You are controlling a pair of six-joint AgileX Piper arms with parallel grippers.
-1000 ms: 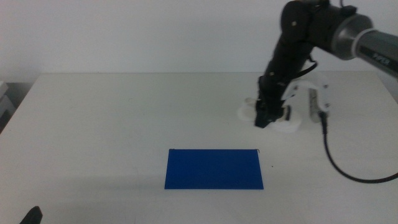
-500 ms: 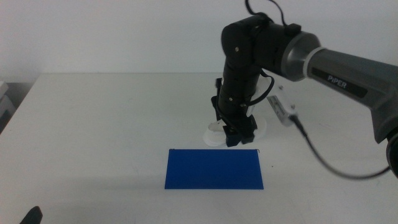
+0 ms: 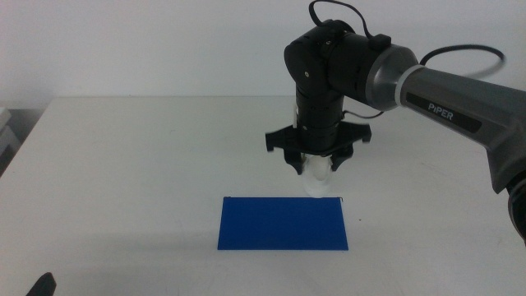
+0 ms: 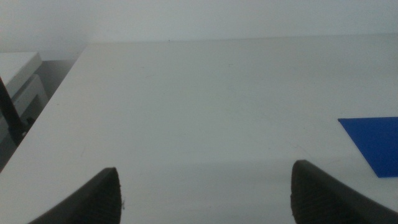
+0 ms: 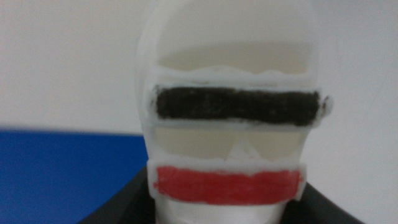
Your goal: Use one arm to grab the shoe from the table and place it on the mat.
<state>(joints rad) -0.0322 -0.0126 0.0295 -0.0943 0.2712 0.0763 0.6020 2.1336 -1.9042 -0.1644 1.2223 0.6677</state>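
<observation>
My right arm (image 3: 386,70) reaches in from the right. Its gripper (image 3: 316,162) points down and is shut on the shoe (image 3: 316,179), a white sandal held off the table just above the far edge of the dark blue mat (image 3: 283,224). In the right wrist view the shoe (image 5: 230,143) fills the picture with one black strap and the red strap showing, and the mat (image 5: 62,177) lies below to one side. My left gripper (image 3: 41,285) waits at the bottom left corner, open and empty.
The white table (image 3: 131,156) stretches around the mat. The left wrist view shows a corner of the mat (image 4: 373,143) and a grey-white object (image 4: 18,81) beyond the table's left edge. A black cable (image 3: 460,51) loops behind the right arm.
My right gripper has carried the shoe from the table's back right leftward and forward to the mat's far edge, keeping it at about the same height and swivelling it round.
</observation>
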